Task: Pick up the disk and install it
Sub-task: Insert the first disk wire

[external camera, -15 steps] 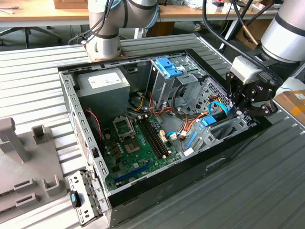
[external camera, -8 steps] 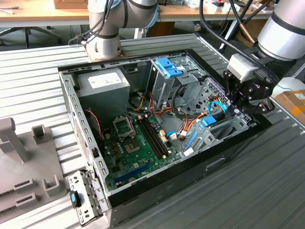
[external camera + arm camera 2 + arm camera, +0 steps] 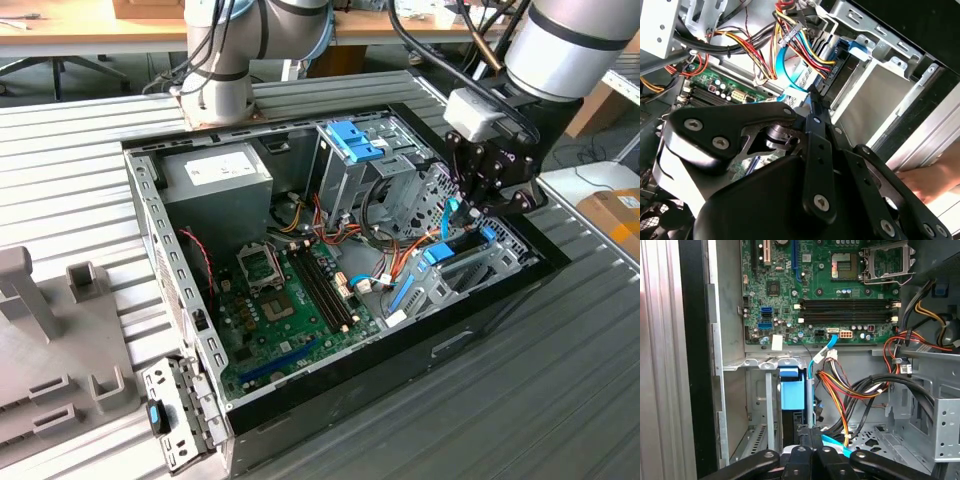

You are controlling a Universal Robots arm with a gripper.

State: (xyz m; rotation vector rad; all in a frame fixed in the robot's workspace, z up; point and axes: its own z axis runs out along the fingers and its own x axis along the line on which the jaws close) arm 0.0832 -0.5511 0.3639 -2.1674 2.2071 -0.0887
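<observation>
The end effector [image 3: 810,439] has its two fingers drawn together with barely a line between them in the first wrist view, and the blue cable is pinched there. Just beyond the tips, the disk [image 3: 792,392] stands on edge in a metal bay slot, its blue rail end facing the camera and a dark edge running back to the fingers. The exterior view puts the end effector [image 3: 478,212] at the upper part of the exterior view's right, over the open computer case [image 3: 150,230], with the disk [image 3: 440,252] low in the bay beneath it. Coloured cables [image 3: 850,385] loop beside the bay, and the green motherboard [image 3: 830,290] lies past it. The second wrist view adds a person's hand [image 3: 929,181] outside the case wall. The exterior view also gives the ribbed tabletop [image 3: 560,380].
</observation>
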